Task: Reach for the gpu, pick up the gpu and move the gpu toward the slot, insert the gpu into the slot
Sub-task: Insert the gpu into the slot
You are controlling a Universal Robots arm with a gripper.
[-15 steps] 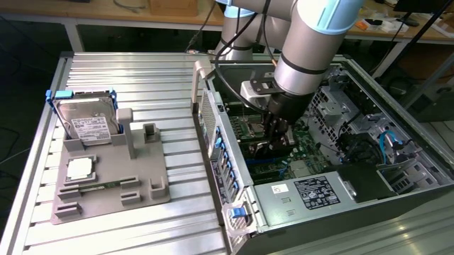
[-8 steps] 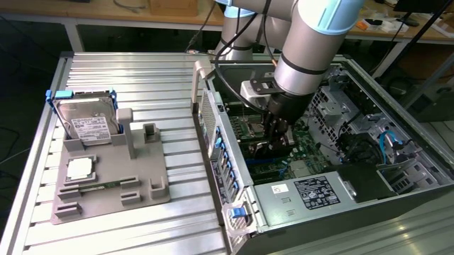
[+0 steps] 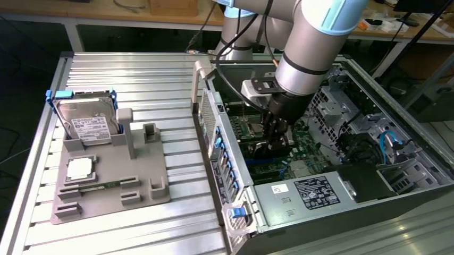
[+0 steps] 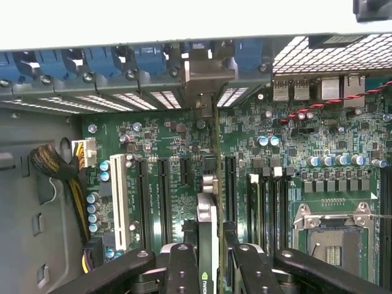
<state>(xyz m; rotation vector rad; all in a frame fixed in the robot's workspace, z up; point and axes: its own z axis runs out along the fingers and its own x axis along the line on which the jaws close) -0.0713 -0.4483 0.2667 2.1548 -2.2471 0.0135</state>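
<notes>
"Two risks hang on the graphics card [image 4: 207, 211]," says the first. "It stands on edge over the motherboard [image 4: 159, 131]. If its lower edge sits a little off the slot, pressing down would jam it against plastic or a neighbouring connector [image 4: 164, 196]."

"And the second?" asks the other.

"What looks like its metal bracket [image 4: 205, 70] has to slide along the case's rear wall [image 4: 318, 55]. If it catches there, the card would tilt."

"Where does it lie relative to the gripper [image 4: 208, 245]?"

"Between the fingers [image 4: 182, 266], which pinch its two faces at the end away from the bracket. From the grip it runs towards the rear wall. The slot is hidden beneath the card, so he cannot tell whether the edge has entered."
</notes>
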